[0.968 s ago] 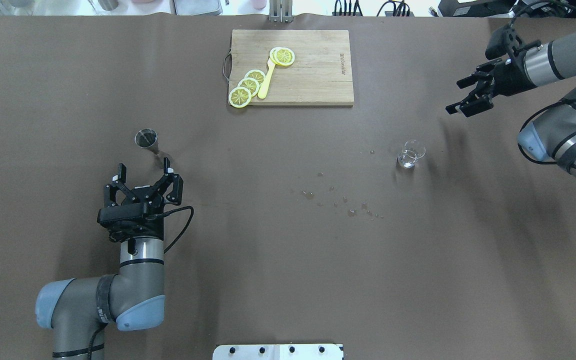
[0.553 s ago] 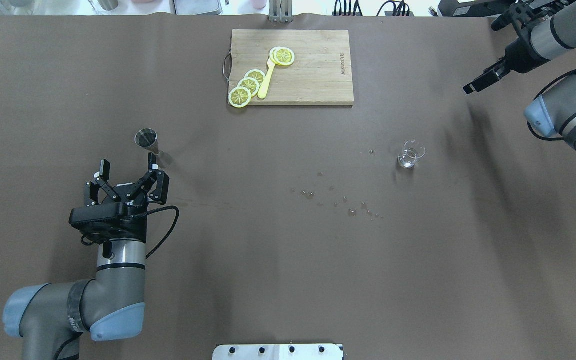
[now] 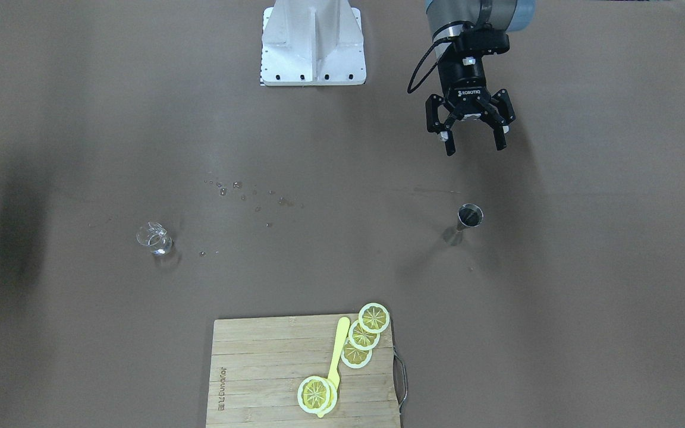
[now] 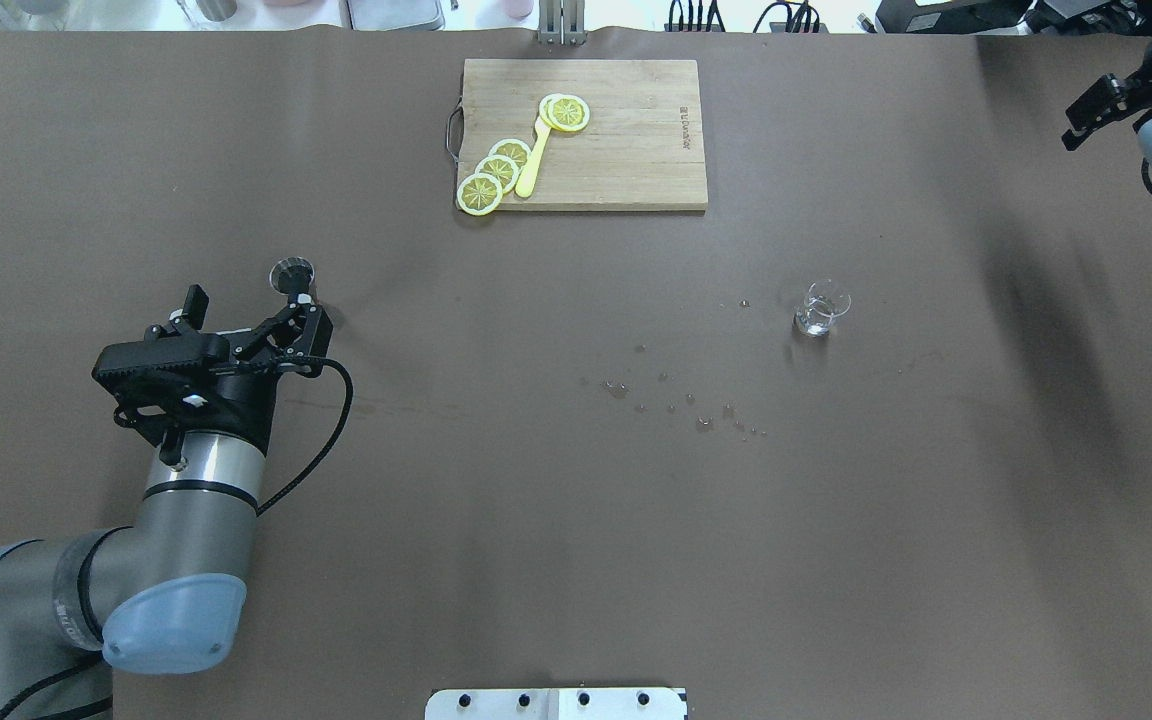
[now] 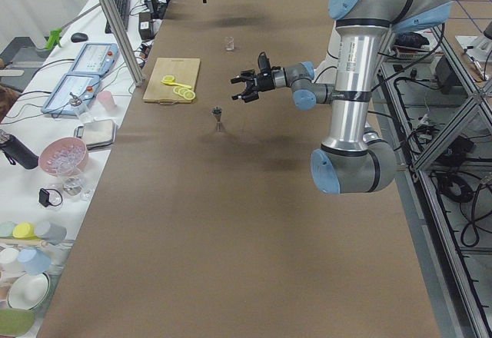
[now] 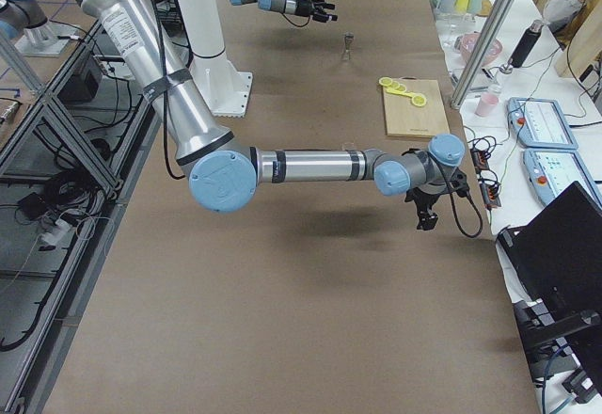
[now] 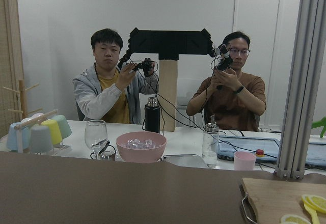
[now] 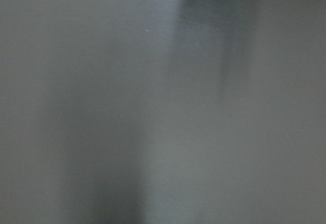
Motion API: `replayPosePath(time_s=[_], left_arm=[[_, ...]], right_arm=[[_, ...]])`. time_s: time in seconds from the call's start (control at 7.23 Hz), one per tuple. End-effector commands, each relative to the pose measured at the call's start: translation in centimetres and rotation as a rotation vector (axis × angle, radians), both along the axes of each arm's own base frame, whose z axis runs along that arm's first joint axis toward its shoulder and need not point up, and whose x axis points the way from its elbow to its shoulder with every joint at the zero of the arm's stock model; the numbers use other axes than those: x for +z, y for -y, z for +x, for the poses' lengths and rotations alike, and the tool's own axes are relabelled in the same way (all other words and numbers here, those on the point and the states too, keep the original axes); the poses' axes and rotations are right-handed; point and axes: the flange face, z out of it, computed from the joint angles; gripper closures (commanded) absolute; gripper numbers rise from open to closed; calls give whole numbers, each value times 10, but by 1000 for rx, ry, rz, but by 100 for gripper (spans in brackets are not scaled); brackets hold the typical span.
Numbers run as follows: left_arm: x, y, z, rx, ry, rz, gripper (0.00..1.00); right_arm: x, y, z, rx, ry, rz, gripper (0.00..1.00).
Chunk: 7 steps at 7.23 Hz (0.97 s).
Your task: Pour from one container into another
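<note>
Both arms have pulled back since 1.0 s ago: the left gripper (image 3: 474, 145) has risen higher above the table, and the right gripper (image 4: 1086, 115) has gone out to the far right corner. The left gripper's 2 fingers are spread wide, raised off the table and short of the upright steel jigger (image 3: 470, 215), not touching it. The clear glass cup (image 4: 821, 310) stands well apart from both grippers, beyond the spilled droplets (image 4: 696, 410). Whether the right gripper is spread or pressed together, I cannot tell.

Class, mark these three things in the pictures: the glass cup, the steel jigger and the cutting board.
glass cup (image 4: 819, 312): overhead view, on its clear side wall.
steel jigger (image 3: 470, 215): front-facing view, inside its round top rim.
cutting board (image 4: 626, 150): overhead view, on bare wood in its right half.
</note>
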Motion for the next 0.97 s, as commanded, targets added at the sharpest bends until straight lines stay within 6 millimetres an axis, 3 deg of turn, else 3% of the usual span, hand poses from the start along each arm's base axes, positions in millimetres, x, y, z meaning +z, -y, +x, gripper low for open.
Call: replayPosePath(time_s=[0.0,0.14,0.28,0.41,0.55,0.83], left_arm=[[-31,19,-37,147,9,-64,1],[-41,33,-56,256,53,-62,1],[-46,60,-85,361,92,-31,1],[-39,89,-113,429,190,-8,1],[-25,116,-134,492,256,-9,1],[26,178,-189,652,361,-59,1]], right_arm=[[47,-47,44,51,-72,-71,0],[53,-94,64,71,-63,-61,0],[64,-149,95,109,-41,-76,0],[77,-199,116,138,-26,-112,0],[86,-231,128,158,-8,-158,0],[84,-233,157,213,2,-155,0]])
